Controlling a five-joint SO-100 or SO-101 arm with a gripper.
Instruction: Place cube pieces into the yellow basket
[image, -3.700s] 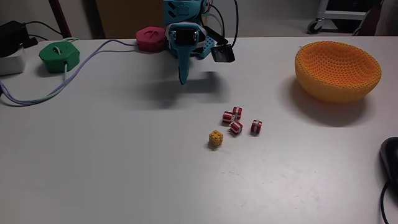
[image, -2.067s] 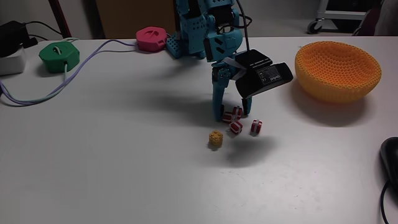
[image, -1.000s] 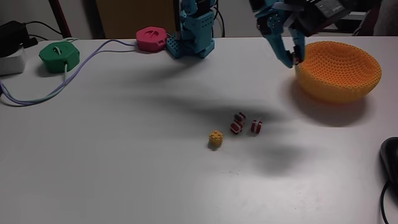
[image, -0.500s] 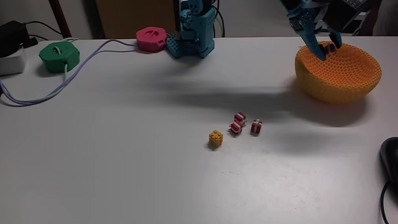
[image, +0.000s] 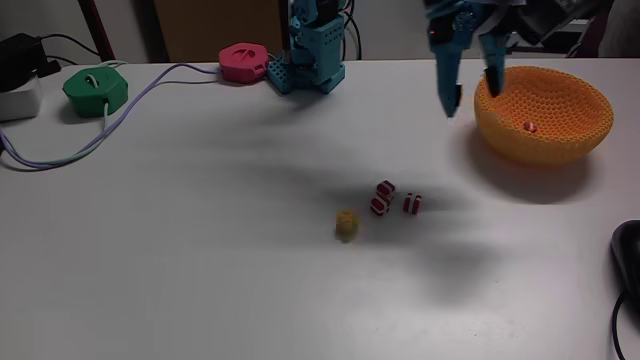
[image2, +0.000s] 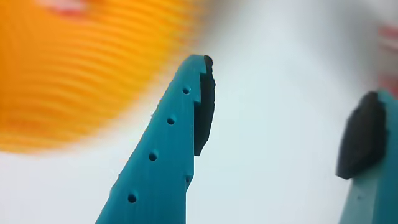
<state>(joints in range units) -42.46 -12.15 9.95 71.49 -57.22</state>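
- In the fixed view the teal arm reaches from its base (image: 316, 55) at the far edge of the table (image: 200, 260) across to the right, raised high above the tabletop.
- Its gripper (image: 473, 98) points downward, hanging in the air just left of the yellow basket (image: 545, 135); the two long fingers are spread apart with nothing between them.
- The wrist view shows the same: a perforated teal finger (image2: 168, 149) with a dark pad and a second dark-padded finger (image2: 364, 146) at the right, well apart, empty gap between. The picture is blurred.
- The basket sits at the far right, a wide bowl shape with a bumpy knitted surface, orange-yellow. One red-and-white cube piece (image: 529, 126) lies inside it.
- Three red-and-white striped cube pieces (image: 396, 199) lie close together near the table's middle, well apart from the basket.
- The yellow-orange cube (image: 346, 225) rests just left of and nearer than them.
- At the far left a round green device (image: 95, 90) and a pink one (image: 243, 61) sit with cables.
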